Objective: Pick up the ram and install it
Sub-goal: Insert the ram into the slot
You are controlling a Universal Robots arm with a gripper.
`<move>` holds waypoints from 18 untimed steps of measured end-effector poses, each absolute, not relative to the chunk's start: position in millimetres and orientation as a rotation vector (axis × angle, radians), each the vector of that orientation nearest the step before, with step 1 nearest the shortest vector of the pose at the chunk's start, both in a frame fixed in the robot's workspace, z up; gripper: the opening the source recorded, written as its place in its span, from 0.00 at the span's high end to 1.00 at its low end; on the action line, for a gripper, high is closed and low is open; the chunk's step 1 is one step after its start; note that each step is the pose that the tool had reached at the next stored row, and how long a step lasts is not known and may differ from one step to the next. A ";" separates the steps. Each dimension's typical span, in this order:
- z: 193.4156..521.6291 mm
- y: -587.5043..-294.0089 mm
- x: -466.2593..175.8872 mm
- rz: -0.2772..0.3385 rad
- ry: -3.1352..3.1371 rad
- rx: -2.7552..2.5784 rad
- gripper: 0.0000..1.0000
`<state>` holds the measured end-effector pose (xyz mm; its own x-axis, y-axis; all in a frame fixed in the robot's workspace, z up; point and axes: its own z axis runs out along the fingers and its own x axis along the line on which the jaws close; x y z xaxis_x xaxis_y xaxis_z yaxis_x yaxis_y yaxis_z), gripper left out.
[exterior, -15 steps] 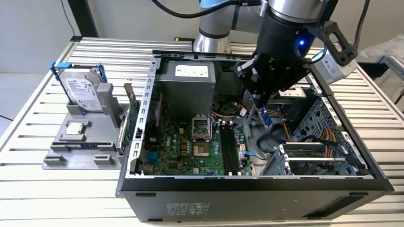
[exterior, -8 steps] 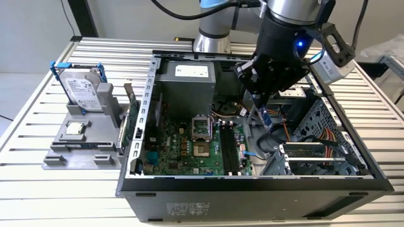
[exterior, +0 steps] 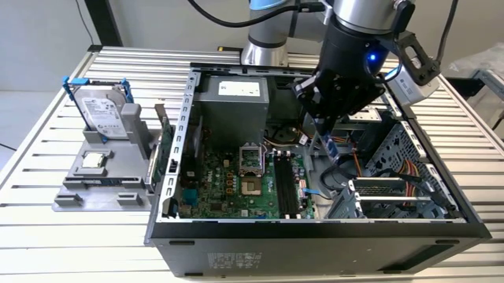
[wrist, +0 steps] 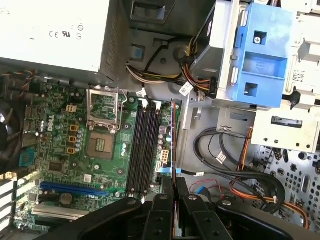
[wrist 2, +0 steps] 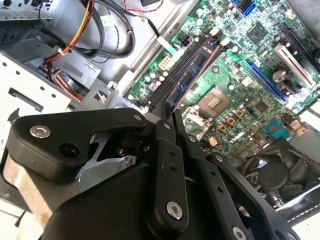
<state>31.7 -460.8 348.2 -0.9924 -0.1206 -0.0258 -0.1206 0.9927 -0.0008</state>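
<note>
My gripper hangs over the open computer case and is shut on the ram, a narrow bluish stick that points down and tilts slightly. In the exterior view the ram hovers over the case floor beside the motherboard, to the right of and above the black memory slots. In the first wrist view the ram shows edge-on between the fingertips, just beside the slots. The second wrist view shows the ram's dark chips lying along the slots, with the gripper clamped on its end.
A grey power supply sits at the back of the case and the CPU socket beside the slots. A drive cage and cables stand on the exterior view's right. A hard drive stands in a grey holder outside the case.
</note>
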 end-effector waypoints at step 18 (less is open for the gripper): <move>340.3 -457.6 31.9 0.001 3.112 -0.156 1.00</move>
<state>31.9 -457.6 340.3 -0.9946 -0.1003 -0.0258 -0.1003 0.9950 -0.0008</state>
